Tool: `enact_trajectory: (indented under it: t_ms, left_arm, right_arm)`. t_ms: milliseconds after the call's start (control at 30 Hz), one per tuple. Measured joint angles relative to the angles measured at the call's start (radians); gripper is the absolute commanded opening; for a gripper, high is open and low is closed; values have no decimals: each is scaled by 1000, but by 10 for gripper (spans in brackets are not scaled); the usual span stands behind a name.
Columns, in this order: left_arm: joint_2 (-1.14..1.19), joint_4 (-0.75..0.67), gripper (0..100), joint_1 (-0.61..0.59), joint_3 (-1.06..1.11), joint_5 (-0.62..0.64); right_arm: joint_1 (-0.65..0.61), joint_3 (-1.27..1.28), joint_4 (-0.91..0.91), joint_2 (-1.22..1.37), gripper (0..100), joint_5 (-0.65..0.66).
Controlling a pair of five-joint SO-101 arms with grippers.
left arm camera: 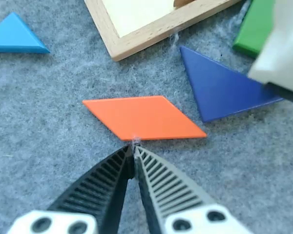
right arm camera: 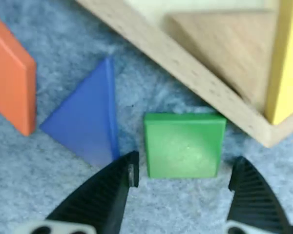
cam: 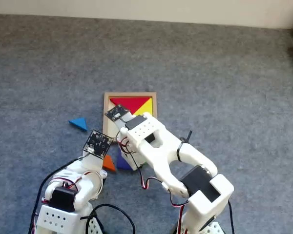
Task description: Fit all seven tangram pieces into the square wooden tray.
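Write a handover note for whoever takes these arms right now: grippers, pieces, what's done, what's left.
Left gripper: shut, empty, tips at the edge of the orange parallelogram.
Right gripper: open, astride the green square, which lies just outside the tray.
Done: red triangle, yellow triangle and tan triangle lie in the tray.
Left: green square, orange parallelogram, dark blue triangle and light blue triangle, all on the carpet.
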Motion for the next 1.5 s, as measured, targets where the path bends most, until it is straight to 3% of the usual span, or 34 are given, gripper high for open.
enact_trajectory:
  t_ms: [100, 433, 1067, 1500]
  left_arm:
    - [0, 0, 7, 0, 0, 0]
    - [0, 0, 7, 0, 0, 0]
    - [0, 0, 7, 0, 0, 0]
    - [0, 0, 7, 0, 0, 0]
  right_arm:
    - [0, 0, -2, 0, 281, 0]
    - [2, 0, -29, -2, 109, 54]
    - [87, -110, 127, -101, 101, 138]
    - [87, -110, -327, -106, 101, 138]
